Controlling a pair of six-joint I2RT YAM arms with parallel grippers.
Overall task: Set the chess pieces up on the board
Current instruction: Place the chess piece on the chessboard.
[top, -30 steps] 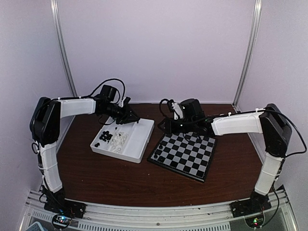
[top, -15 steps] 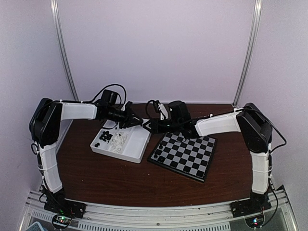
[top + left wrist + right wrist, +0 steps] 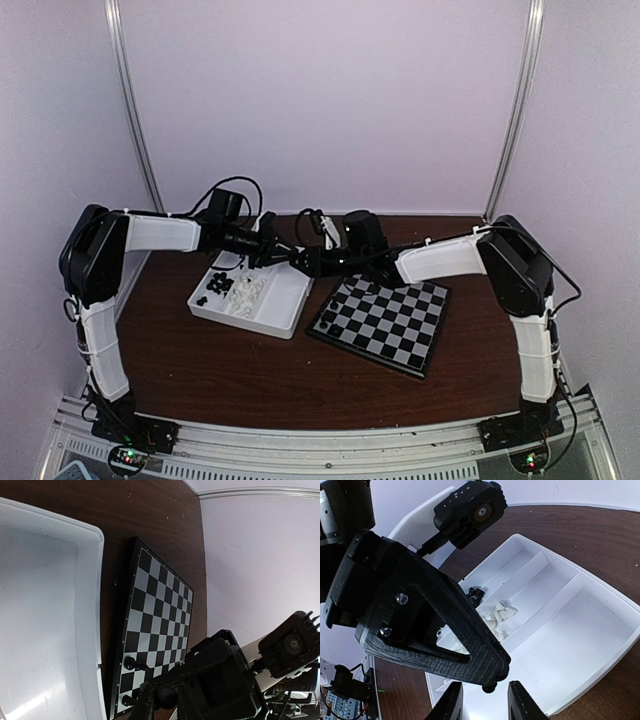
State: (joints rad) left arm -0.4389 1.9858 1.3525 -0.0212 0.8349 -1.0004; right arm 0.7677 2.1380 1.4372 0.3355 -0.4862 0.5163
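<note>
My left gripper (image 3: 277, 250) is shut on a small black chess piece (image 3: 489, 686), held in the air above the far right corner of the white tray (image 3: 290, 300). The piece pokes out below the left gripper's tip (image 3: 492, 672). My right gripper (image 3: 301, 262) is open, with one fingertip on each side of that piece (image 3: 485, 696), not touching it. The board (image 3: 385, 320) lies right of the tray. Two black pieces (image 3: 131, 663) stand on its edge squares nearest the tray. Black pieces (image 3: 214, 285) and white pieces (image 3: 246, 290) lie in the tray's compartments.
The white tray has several dividers, and its large right compartment (image 3: 580, 640) holds nothing. The two arms meet over the tray's far edge, close to the back wall. Brown table (image 3: 220, 370) extends in front of the tray and the board.
My right gripper has moved left from the board's far edge to the tray's far right corner, meeting the left gripper. The left gripper has come down slightly and shifted right with the piece.
</note>
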